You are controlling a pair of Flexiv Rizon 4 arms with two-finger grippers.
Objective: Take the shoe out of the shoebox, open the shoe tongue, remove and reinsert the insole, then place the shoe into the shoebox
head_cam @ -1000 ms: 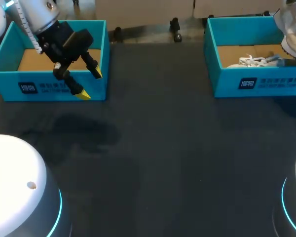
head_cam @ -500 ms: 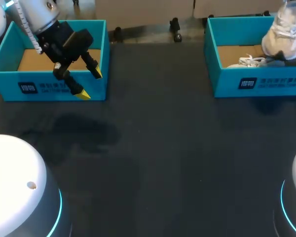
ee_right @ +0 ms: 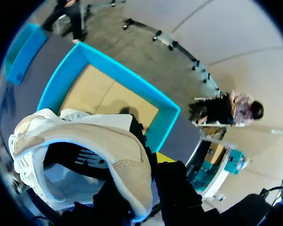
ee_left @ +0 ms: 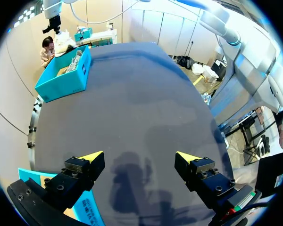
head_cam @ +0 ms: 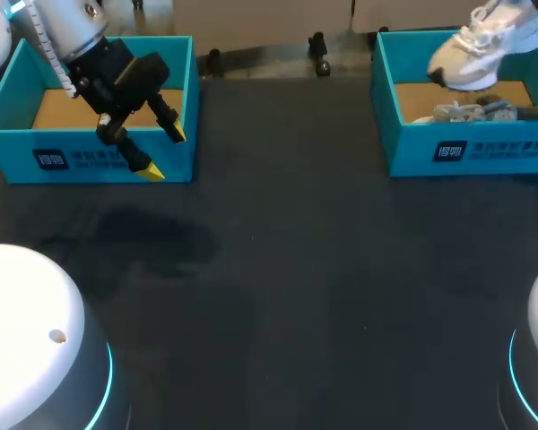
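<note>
White shoe [head_cam: 473,49] hangs above the right box [head_cam: 511,154], its heel collar pinched by the right gripper [ee_right: 148,165]. Left gripper [head_cam: 164,152] gapes wide before the left box [head_cam: 9,152]. Both teal boxes bear black labels [head_cam: 450,150].

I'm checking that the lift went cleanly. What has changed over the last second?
The white shoe, held in the right gripper, has swung leftward above the right shoebox and turned from toe-down to nearly level, toe pointing left. The second shoe stayed in that box. The left gripper stayed over the left shoebox, fingers open.
</note>
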